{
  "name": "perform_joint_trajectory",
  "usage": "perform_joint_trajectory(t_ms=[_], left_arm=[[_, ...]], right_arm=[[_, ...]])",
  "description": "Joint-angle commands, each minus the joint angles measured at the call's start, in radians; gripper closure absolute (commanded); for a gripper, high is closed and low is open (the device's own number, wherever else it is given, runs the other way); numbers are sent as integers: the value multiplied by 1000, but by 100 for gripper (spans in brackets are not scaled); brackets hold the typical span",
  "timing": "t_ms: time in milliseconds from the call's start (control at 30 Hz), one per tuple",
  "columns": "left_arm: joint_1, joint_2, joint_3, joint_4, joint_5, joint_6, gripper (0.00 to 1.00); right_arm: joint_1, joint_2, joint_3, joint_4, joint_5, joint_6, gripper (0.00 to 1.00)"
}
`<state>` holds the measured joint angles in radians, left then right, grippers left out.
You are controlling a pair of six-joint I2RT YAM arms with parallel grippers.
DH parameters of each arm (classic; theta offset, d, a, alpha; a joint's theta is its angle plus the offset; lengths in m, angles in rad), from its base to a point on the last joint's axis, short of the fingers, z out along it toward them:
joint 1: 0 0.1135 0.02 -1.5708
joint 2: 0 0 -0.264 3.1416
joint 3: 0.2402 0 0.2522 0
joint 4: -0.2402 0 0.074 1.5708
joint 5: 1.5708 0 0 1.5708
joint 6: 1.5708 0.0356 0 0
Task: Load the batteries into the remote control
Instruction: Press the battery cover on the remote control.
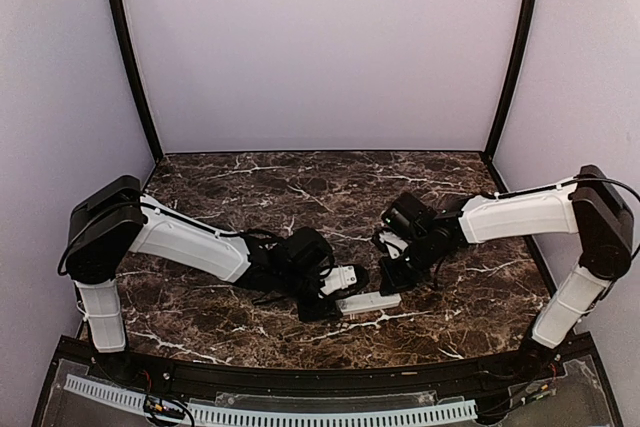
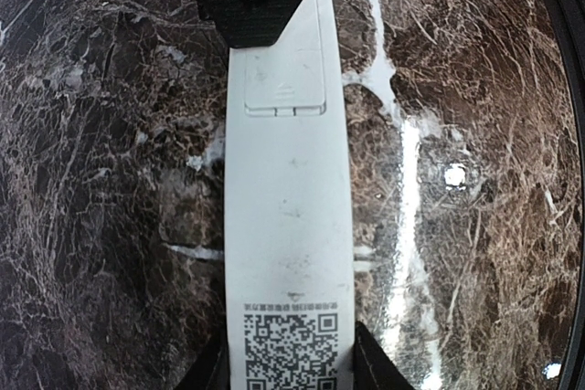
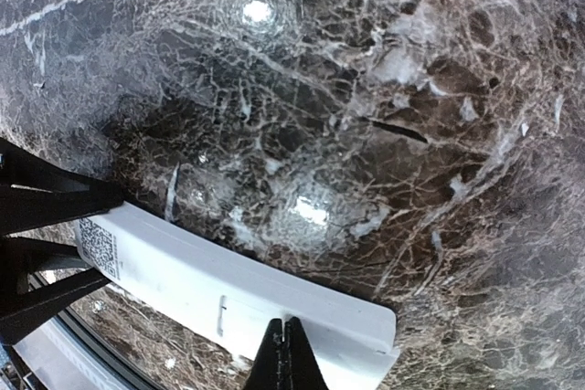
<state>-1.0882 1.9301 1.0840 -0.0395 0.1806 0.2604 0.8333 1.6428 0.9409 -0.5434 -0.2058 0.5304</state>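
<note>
The remote control (image 2: pixel 289 189) lies back side up just above the marble, a QR code at its near end and its battery cover (image 2: pixel 285 79) closed at the far end. My left gripper (image 2: pixel 289 367) is shut on the QR end, one finger on each long edge. In the top view the remote (image 1: pixel 368 301) sticks out to the right of the left gripper (image 1: pixel 330 302). My right gripper (image 3: pixel 286 353) is shut, its tips together right over the cover end of the remote (image 3: pixel 228 289); whether they touch it I cannot tell. The batteries are out of view.
Dark veined marble table (image 1: pixel 300 187) fills the area, with bright lamp reflections (image 3: pixel 256 11) on it. White walls with black corner posts (image 1: pixel 128 47) enclose the back and sides. The left gripper's dark fingers (image 3: pixel 41 203) enter the right wrist view at the left.
</note>
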Motion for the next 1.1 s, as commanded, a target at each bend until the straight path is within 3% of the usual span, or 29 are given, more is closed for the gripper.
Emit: perform_joint_trajectory(t_ms=[0, 300, 533, 1067], left_arm=[[2, 74, -52, -187, -16, 10, 94], [2, 73, -52, -186, -15, 12, 94], [1, 73, -52, -185, -16, 13, 95], [2, 76, -49, -187, -16, 14, 94]], right_arm=[[-7, 20, -22, -124, 93, -4, 100], [-14, -94, 171, -260, 98, -37, 100], [-69, -46, 78, -285, 229, 19, 100], [-20, 120, 43, -199, 268, 58, 100]])
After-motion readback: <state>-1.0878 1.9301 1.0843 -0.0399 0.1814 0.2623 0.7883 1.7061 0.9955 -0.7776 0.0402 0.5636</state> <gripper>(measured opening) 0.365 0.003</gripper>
